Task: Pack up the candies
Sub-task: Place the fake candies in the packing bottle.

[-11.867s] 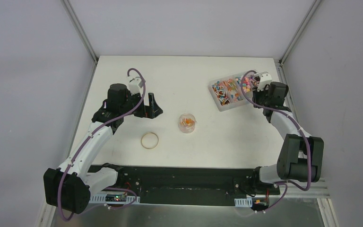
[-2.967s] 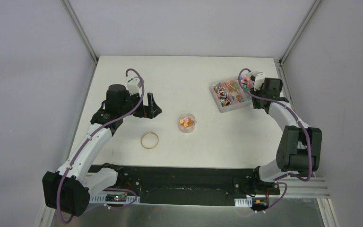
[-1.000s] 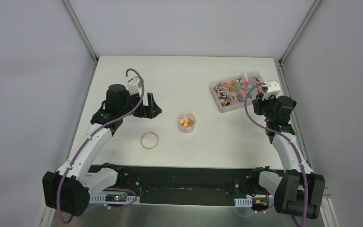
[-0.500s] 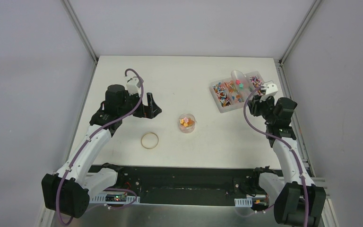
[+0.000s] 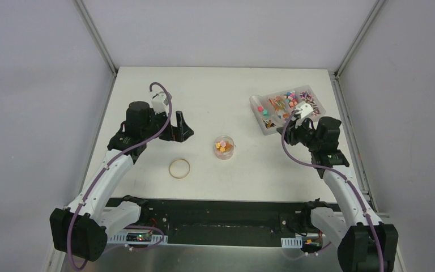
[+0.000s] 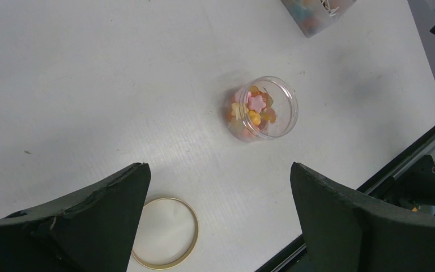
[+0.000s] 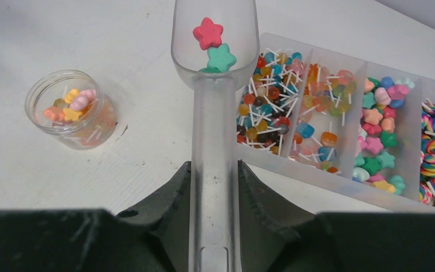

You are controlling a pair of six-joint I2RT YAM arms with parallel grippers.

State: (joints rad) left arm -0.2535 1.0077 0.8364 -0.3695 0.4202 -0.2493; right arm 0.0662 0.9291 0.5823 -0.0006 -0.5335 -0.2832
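My right gripper (image 7: pixel 214 167) is shut on the handle of the clear plastic scoop (image 7: pixel 213 113). The scoop's bowl holds two candies, a red star (image 7: pixel 208 33) and a green star (image 7: pixel 221 56), and hangs over the left end of the candy tray (image 7: pixel 328 180). In the top view the right gripper (image 5: pixel 290 120) sits at the tray's (image 5: pixel 267 131) near side. A small clear jar (image 7: pixel 72 109) with several candies stands left of the scoop, mid-table (image 5: pixel 224 147). My left gripper (image 6: pixel 218 168) is open and empty, above the table left of the jar (image 6: pixel 261 107).
A tan rubber-band ring (image 5: pixel 179 168) lies on the table near the left gripper (image 5: pixel 178 129) and shows between its fingers in the left wrist view (image 6: pixel 167 232). The tray's compartments hold lollipops and star and swirl sweets. The black front rail runs along the near edge.
My right arm has swung the scoop from the tray's far right end over to its left end, toward the jar, now carrying two candies. The left arm has not moved.
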